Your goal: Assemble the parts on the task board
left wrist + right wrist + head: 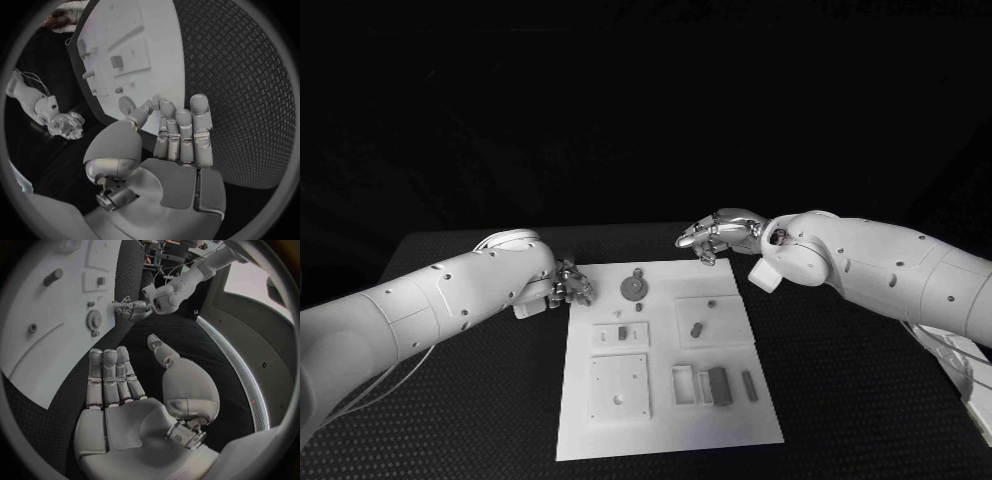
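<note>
White task board (668,425) flat in the middle of the black counter (473,420), small grey parts lying on it: a round gear-like disc (635,289) near the far edge, a dark block (718,384) and a slim bar (749,386) toward the near right. Left robot hand (568,285) at the board's far-left edge beside the disc, right robot hand (723,236) above the far-right corner, the left pinching a small part, the right with fingers extended, grasping nothing. Probably light, rigid, slick little pieces; best pinched across opposite edges, the disc by its rim, the bar across its narrow sides.

Two robot hands (568,283) (721,237) flanking task board (668,430), left holding a small part, right empty
</note>
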